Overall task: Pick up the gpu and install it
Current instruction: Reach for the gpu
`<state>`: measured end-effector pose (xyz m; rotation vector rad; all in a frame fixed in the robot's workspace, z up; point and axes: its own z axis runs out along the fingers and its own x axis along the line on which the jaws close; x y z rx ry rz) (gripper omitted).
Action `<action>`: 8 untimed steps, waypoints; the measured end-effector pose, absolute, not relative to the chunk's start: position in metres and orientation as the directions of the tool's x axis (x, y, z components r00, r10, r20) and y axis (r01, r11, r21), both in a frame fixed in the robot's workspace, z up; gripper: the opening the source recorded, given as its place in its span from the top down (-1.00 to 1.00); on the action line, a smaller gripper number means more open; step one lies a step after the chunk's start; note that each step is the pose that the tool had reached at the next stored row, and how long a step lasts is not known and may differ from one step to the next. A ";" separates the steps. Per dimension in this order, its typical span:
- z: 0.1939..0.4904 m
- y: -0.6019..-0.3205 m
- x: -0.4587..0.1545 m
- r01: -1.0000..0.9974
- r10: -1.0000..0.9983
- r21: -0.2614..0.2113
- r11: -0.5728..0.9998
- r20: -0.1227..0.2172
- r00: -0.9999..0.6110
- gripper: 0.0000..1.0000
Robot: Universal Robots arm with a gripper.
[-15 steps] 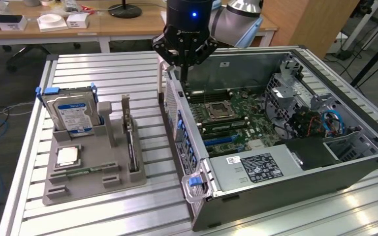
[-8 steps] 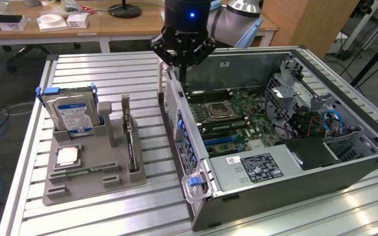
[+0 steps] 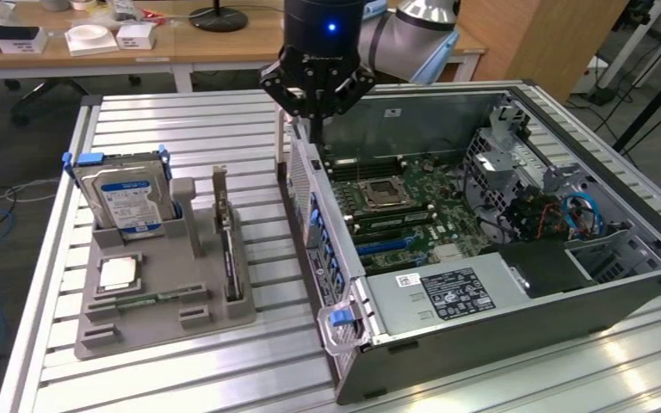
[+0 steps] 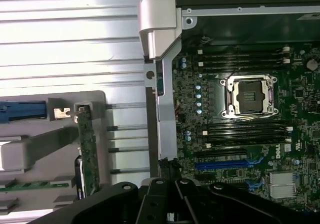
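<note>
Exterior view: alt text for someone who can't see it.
The shut gripper hangs above a wall of the open computer case. The gpu stands on edge in a grey tray at the exterior view's left, beside a hard drive.

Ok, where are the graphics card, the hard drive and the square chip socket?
graphics card (image 4: 86, 149): wrist view, on its green board edge.
hard drive (image 3: 133, 200): exterior view, on its blue-white label.
chip socket (image 4: 248, 94): wrist view, on its dark middle.
</note>
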<state>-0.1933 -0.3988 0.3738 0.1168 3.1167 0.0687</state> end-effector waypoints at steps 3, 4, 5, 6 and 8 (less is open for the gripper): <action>0.373 -0.399 -0.195 0.074 0.075 0.045 0.996 -0.020 -0.997 0.79; 0.373 -0.399 -0.195 0.074 0.075 0.045 0.996 -0.020 -0.997 0.79; 0.373 -0.399 -0.196 0.074 0.075 0.045 0.996 -0.020 -0.997 0.79; 0.373 -0.399 -0.196 0.074 0.075 0.045 0.996 -0.020 -0.997 0.79; 0.373 -0.399 -0.197 0.074 0.075 0.045 0.996 -0.020 -0.997 0.79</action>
